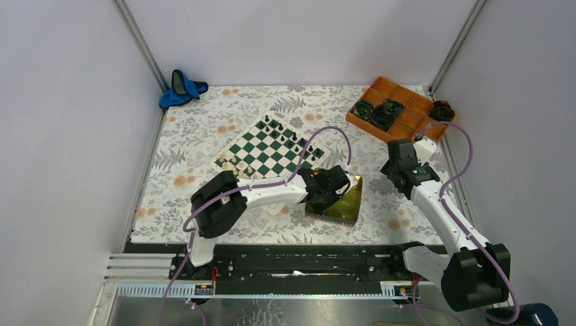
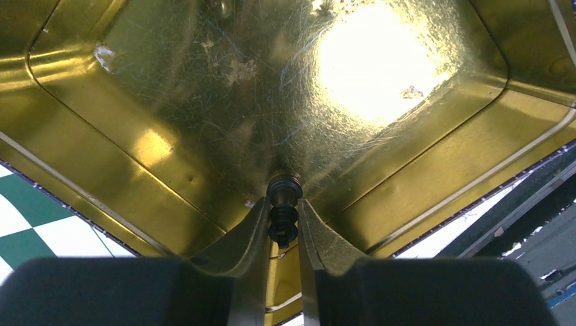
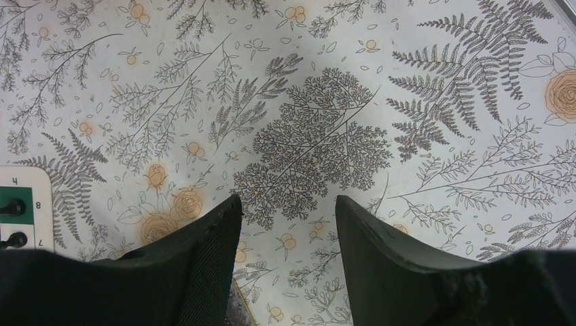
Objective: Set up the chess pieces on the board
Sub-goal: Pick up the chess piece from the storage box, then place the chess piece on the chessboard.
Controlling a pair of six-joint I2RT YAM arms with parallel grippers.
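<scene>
Top external view: the desk (image 1: 204,136), under a floral cloth, carries the board (image 1: 268,146) at its middle, turned askew, with black chess pieces (image 1: 282,129) along the board's far edge. An orange compartment tray (image 1: 409,121) sits at the desk's far right corner; a gold tin tray (image 1: 348,204) lies toward the near edge, just beside the board. Left wrist view — the left gripper (image 2: 282,204) reaches into the tin, fingers clamped on one black chess piece (image 2: 284,190). The right gripper (image 3: 286,200) hangs over bare cloth, fingers apart.
</scene>
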